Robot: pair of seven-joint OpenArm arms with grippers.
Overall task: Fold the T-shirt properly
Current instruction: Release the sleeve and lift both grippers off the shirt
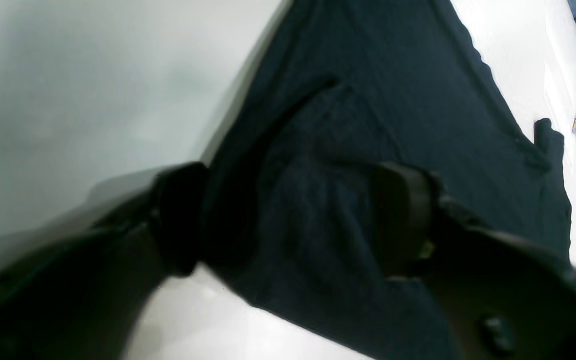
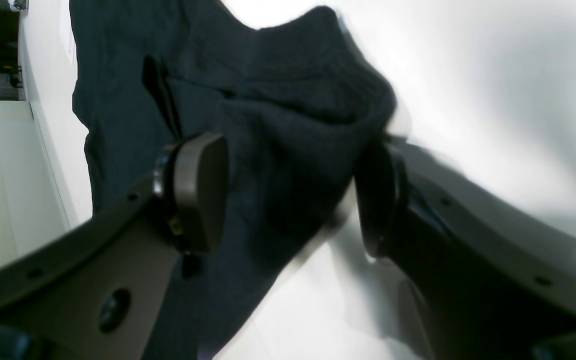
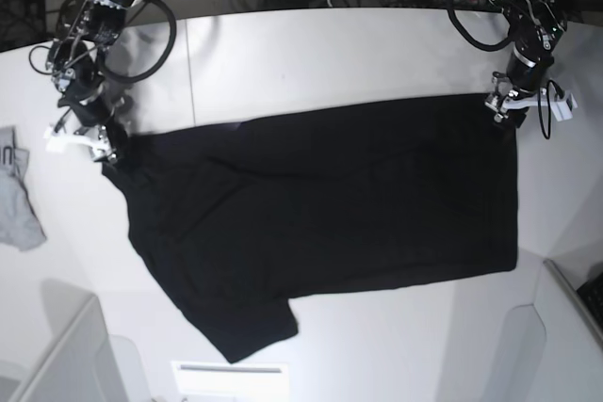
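The large plain black short-sleeved cloth T-shirt (image 3: 320, 204) lies folded in half lengthwise on the white table (image 3: 311, 54), long axis running left to right. The left gripper (image 1: 288, 220) stands at its far right corner, the right gripper (image 2: 293, 195) at its far left corner; each pair of fingers straddles a bunched fold of cloth, parted, with no firm pinch evident. Blur hides the contact. A small light grey cloth (image 3: 17, 200) is cut off at the left edge.

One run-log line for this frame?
T-shirt: flat, folded in half lengthwise | left gripper: fingers astride corner | right gripper: open astride corner | grey cloth: aside
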